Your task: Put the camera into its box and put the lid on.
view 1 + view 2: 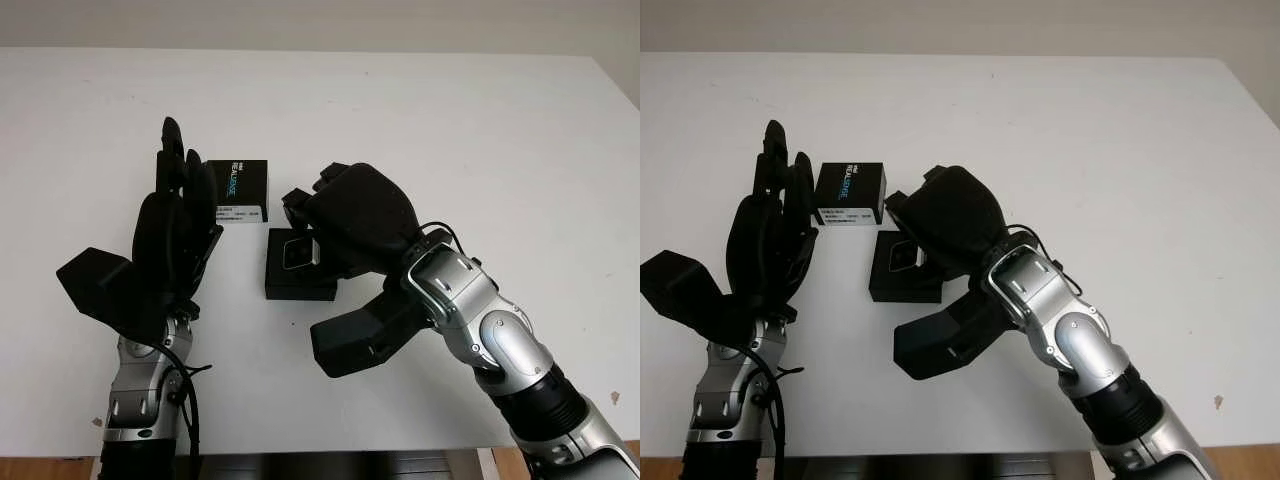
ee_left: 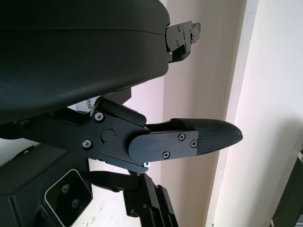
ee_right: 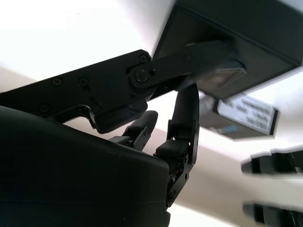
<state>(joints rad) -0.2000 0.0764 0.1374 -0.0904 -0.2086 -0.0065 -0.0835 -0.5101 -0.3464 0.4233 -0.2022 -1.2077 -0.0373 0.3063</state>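
Hovering over the box [image 1: 298,280], the right hand [image 1: 345,215] grips the camera [image 1: 301,253].

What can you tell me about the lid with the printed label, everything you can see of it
The lid is a black, squarish piece that looks like cardboard, lying flat on the white table. Its top carries blue and white lettering along one side and a white sticker strip at its near edge. It sits just beyond the open box, apart from it. The left hand, open, stands beside it; whether they touch is unclear.
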